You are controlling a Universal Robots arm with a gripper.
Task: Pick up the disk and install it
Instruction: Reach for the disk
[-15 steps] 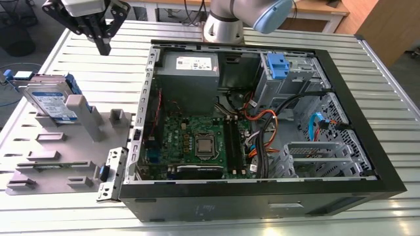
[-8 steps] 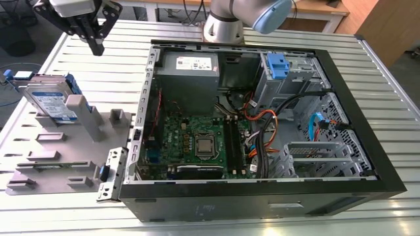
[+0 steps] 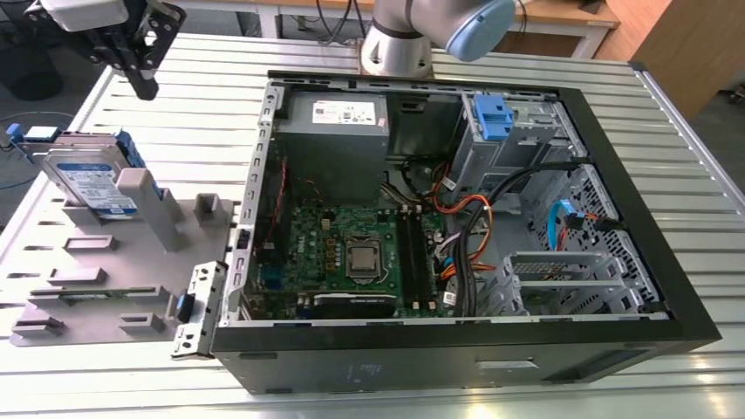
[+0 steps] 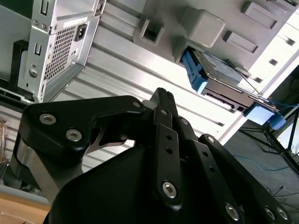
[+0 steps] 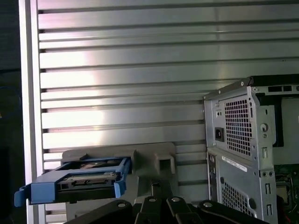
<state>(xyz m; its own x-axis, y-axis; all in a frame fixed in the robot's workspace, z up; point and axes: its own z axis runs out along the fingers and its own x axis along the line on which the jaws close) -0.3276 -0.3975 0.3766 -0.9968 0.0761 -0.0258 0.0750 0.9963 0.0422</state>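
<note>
The gripper (image 3: 142,80) hangs above the slatted worktop (image 3: 222,87), its jaws drawn together on nothing. Nearest to it, below and clear of its tips, the disk (image 3: 84,179) stands on edge in a grey holder (image 3: 152,209), its blue rails showing. Farther from the gripper, beyond the holder, lies the open computer case (image 3: 652,262), a blue bracket (image 3: 494,118) in its drive bay.
</note>
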